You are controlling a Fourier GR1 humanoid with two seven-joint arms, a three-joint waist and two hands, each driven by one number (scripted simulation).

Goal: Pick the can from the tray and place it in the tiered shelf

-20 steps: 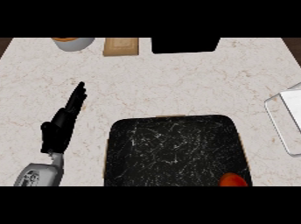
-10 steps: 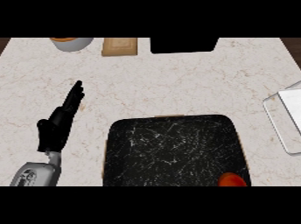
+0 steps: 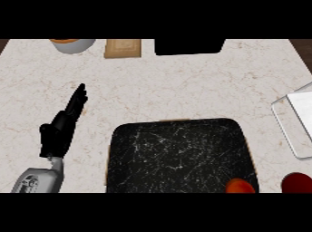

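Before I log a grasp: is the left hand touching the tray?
Apart. The head view shows bare counter between the left hand and the dark tray.

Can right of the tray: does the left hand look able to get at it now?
Probably, though awkwardly: the left hand is open left of the tray, the can is off to its right, and only the tray and a round orange-red item lie between them.

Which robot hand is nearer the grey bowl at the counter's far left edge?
Left. The left robot hand is open on the near side of the grey bowl, its fingers pointing roughly toward it but well apart from it. The right robot hand shows nowhere in the view.
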